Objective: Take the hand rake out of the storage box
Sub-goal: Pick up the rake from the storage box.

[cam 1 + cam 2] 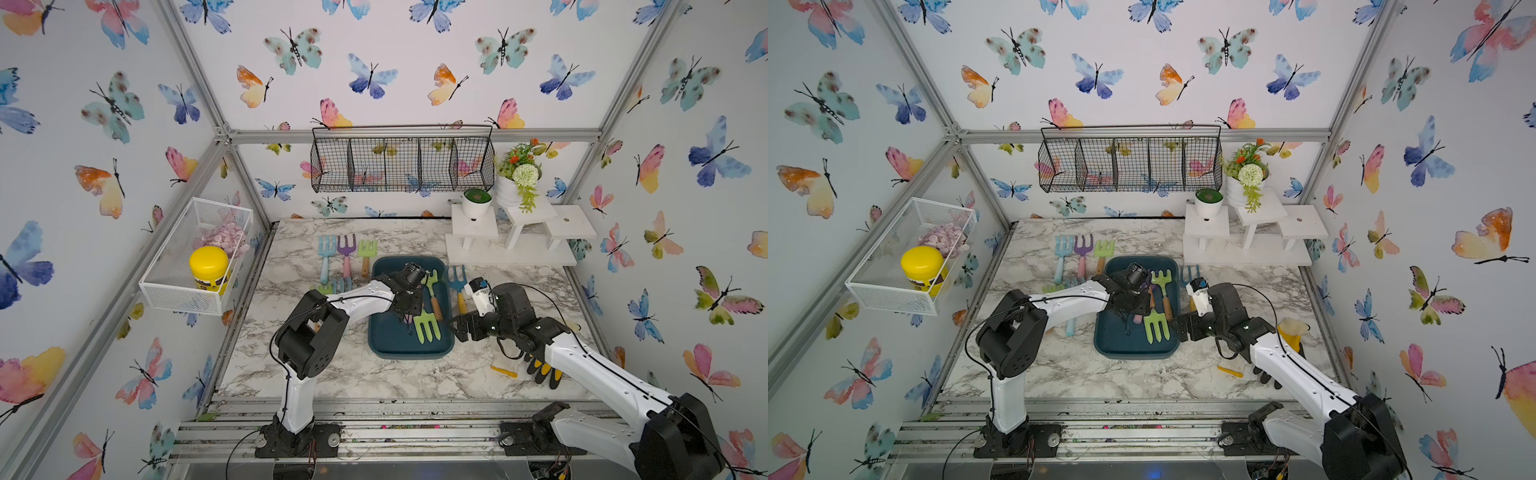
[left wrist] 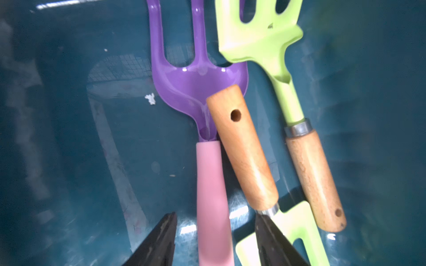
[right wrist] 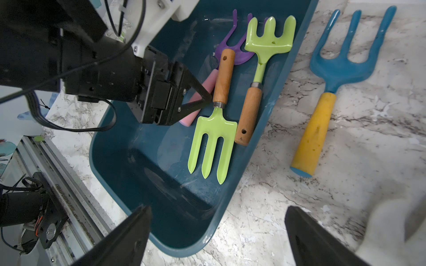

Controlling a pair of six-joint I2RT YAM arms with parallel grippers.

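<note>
Entry: hand rake, in storage box. We hold left hand spread astride its handle, seemingly not touching, ready to pinch; right hand spread.

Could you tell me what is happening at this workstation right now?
The left gripper is down inside the teal storage box. Its open jaws straddle the pink handle of the purple hand rake and are not yet clamped. A green fork and a green rake, both wooden-handled, lie beside it in the box. The right gripper hangs open by the box's corner, holding nothing. Nothing is lifted out yet.
</note>
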